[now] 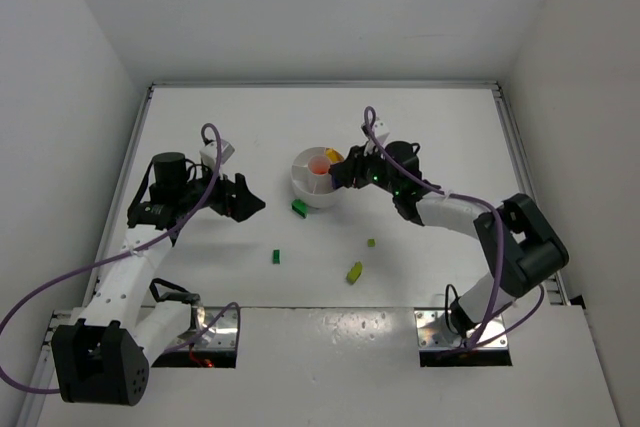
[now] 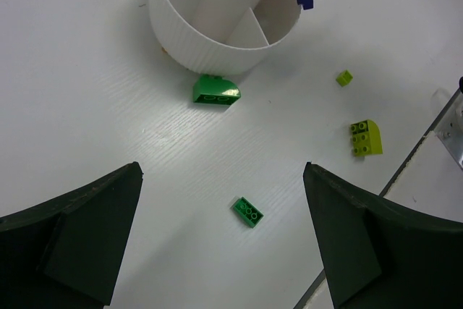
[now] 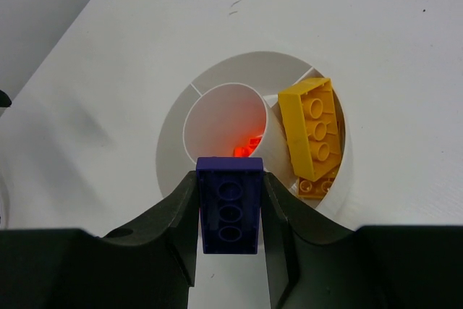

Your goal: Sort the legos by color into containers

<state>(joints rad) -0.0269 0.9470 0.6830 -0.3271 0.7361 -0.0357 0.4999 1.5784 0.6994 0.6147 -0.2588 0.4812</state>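
The left arm (image 1: 125,280) and the right arm (image 1: 452,210) are white tubes joined by chunky black parts. A thin purple cable (image 1: 62,279) loops along each. The left gripper (image 2: 222,171) has dark, flat wedge fingers (image 2: 79,236). Shiny metal plates (image 1: 215,332) sit under both arms.

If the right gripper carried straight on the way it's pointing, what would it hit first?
The white dish. The right gripper is shut on a dark purple brick that leads the way, lined up with the near edge of the centre well; whether well or neighbouring wedge is unclear from depth.
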